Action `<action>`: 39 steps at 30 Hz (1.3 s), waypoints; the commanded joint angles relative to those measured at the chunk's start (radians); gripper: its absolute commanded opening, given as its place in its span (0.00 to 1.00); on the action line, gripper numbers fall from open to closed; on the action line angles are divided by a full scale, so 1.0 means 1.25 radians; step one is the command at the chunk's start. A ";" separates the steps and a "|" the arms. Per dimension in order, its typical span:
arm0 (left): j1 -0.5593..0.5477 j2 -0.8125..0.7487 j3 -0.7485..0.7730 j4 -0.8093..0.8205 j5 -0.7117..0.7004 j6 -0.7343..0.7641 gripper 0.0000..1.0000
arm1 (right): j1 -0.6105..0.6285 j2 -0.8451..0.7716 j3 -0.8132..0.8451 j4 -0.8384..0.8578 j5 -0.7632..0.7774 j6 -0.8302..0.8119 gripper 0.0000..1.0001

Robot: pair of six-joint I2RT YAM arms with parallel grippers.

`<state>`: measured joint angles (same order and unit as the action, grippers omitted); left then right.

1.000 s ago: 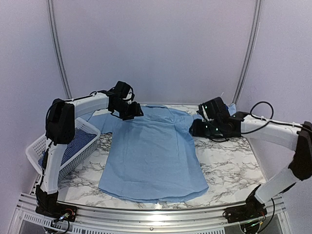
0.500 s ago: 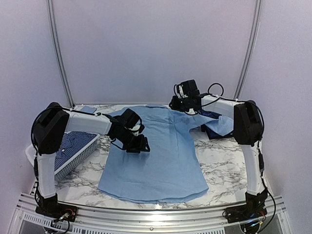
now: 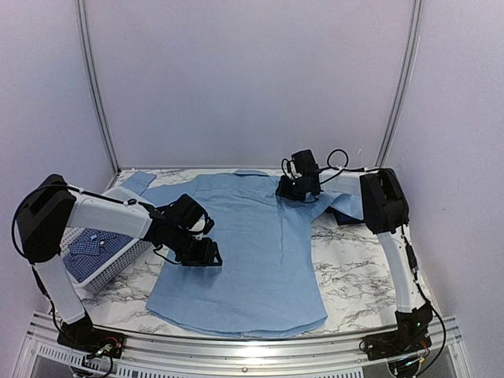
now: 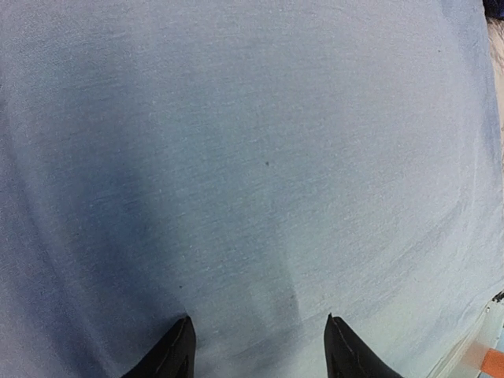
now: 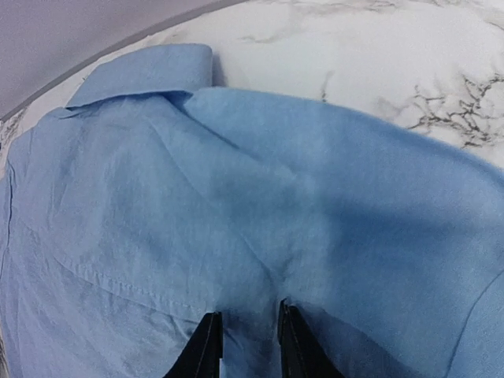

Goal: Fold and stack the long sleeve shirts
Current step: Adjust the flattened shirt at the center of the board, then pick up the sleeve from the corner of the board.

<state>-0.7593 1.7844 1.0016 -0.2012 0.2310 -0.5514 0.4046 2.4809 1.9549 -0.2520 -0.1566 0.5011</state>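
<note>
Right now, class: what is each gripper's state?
Left gripper: open, above the plain light blue cloth shirt.
Right gripper: closed on that shirt's shoulder.

The marble table (image 3: 362,276) bears a flat light blue shirt (image 3: 252,252) and white basket (image 3: 120,262).

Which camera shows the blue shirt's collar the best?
The right wrist camera: the collar lies close and flat at the top of the light blue shirt. The top camera shows it only as a tiny strip far away. The left wrist camera shows just plain cloth.
</note>
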 commanded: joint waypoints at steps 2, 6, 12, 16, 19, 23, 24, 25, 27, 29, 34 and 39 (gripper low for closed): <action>-0.001 -0.013 -0.055 -0.037 -0.032 -0.019 0.59 | -0.041 0.059 0.080 -0.040 0.014 0.011 0.26; -0.001 -0.014 -0.056 -0.036 -0.034 -0.020 0.59 | -0.053 0.087 0.112 -0.067 0.028 0.003 0.25; 0.000 -0.002 -0.038 -0.036 -0.025 -0.017 0.59 | -0.064 0.053 0.078 -0.103 0.115 -0.011 0.25; -0.002 0.005 -0.028 -0.034 -0.024 -0.015 0.59 | -0.084 0.013 0.041 -0.086 0.087 -0.014 0.26; -0.002 0.010 -0.015 -0.033 -0.023 -0.015 0.59 | -0.081 -0.028 0.052 -0.079 0.056 -0.031 0.29; -0.003 0.008 0.002 -0.032 -0.023 -0.017 0.59 | -0.080 -0.111 0.065 -0.103 0.060 -0.060 0.36; -0.003 0.007 0.006 -0.031 -0.021 -0.018 0.59 | -0.081 -0.135 0.063 -0.112 0.077 -0.072 0.37; -0.004 0.005 0.010 -0.032 -0.020 -0.018 0.59 | -0.081 -0.161 0.054 -0.128 0.095 -0.083 0.39; -0.003 0.003 0.018 -0.032 -0.017 -0.016 0.59 | -0.085 -0.215 0.027 -0.145 0.135 -0.105 0.42; -0.004 -0.001 0.029 -0.032 -0.014 -0.014 0.59 | -0.091 -0.286 -0.030 -0.152 0.190 -0.121 0.44; -0.004 -0.012 0.051 -0.032 0.001 -0.014 0.59 | -0.128 -0.450 -0.217 -0.139 0.274 -0.129 0.50; -0.004 -0.023 0.065 -0.032 0.015 -0.012 0.59 | -0.201 -0.599 -0.396 -0.105 0.298 -0.116 0.53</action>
<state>-0.7605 1.7744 1.0557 -0.2104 0.2287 -0.5694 0.2310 1.8122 1.5974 -0.3904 0.1471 0.3607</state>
